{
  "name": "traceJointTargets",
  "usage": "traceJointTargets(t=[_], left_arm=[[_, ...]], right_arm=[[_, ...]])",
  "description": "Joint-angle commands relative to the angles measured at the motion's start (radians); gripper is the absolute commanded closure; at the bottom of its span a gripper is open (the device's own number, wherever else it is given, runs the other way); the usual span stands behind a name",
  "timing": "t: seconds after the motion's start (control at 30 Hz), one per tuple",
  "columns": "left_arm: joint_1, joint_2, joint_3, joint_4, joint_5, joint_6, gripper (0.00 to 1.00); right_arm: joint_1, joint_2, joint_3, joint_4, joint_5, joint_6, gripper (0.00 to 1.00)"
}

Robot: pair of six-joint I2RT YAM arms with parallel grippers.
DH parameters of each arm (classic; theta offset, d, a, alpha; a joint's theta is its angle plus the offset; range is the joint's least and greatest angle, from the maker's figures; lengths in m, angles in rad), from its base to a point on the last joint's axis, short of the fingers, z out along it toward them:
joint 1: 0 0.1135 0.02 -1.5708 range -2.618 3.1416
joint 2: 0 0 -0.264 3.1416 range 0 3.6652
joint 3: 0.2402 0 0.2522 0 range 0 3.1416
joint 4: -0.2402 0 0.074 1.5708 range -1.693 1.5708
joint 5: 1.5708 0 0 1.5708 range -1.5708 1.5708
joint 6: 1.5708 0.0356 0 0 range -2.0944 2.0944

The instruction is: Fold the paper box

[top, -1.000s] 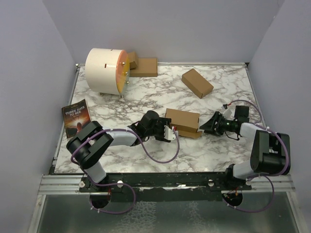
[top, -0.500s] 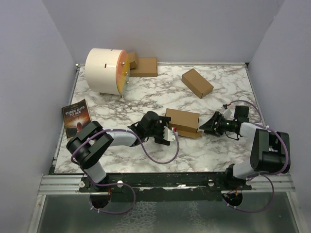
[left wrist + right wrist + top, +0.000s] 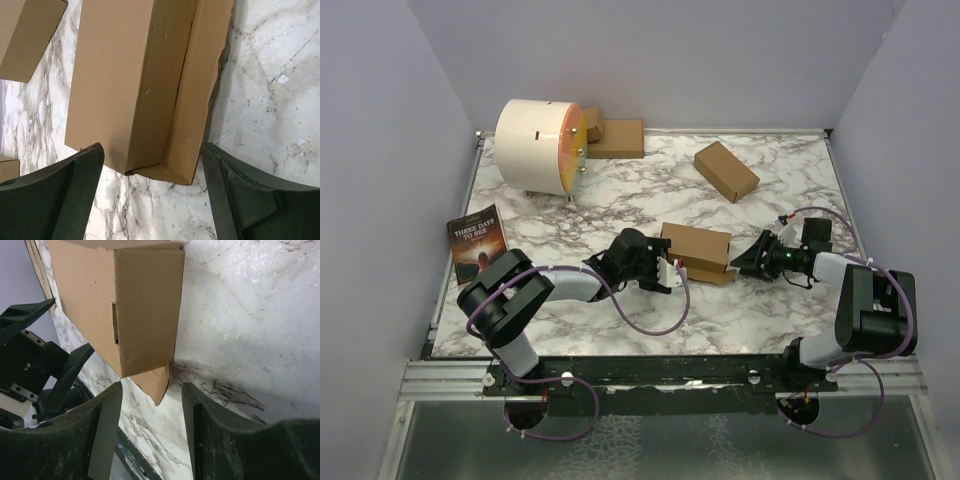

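"Lavender walls (image 3: 700, 60) close in on three sides of a grey-veined marble table (image 3: 620, 205). Where does the paper box sit?"

"Mid-table. The paper box (image 3: 697, 246) lies as a closed oblong carton, with one loose flap flat on the marble along its near side. The left gripper (image 3: 672, 272) faces its left end and the right gripper (image 3: 742, 260) faces its right end."

"Is either one clamped on it?"

"Neither. The left wrist view shows the left fingers (image 3: 60, 195) spread wide, with the carton's end reaching into the gap; whether a pad touches it cannot be told. The right wrist view shows the right fingers parted too. The tip of the loose flap is between them, and the carton's slotted end face is just beyond."

"And the rest of the surface?"

"A twin carton (image 3: 726, 171) lies at an angle toward the far right. A white drum (image 3: 535, 146) with an orange-yellow face stands at the far left, with flat cardboard (image 3: 618, 138) beside it against the back wall. A book (image 3: 478, 240) lies at the left edge."
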Motion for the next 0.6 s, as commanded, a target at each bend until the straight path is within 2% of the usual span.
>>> traceJointTargets(t=[0.0, 0.57], left_arm=[[0.0, 0.011, 0.01, 0.02, 0.001, -0.027, 0.21], [-0.01, 0.036, 0.043, -0.019, 0.031, -0.069, 0.34]], right_arm=[[-0.002, -0.013, -0.006, 0.016, 0.01, -0.001, 0.49], [-0.002, -0.012, 0.001, 0.014, 0.006, 0.003, 0.52]])
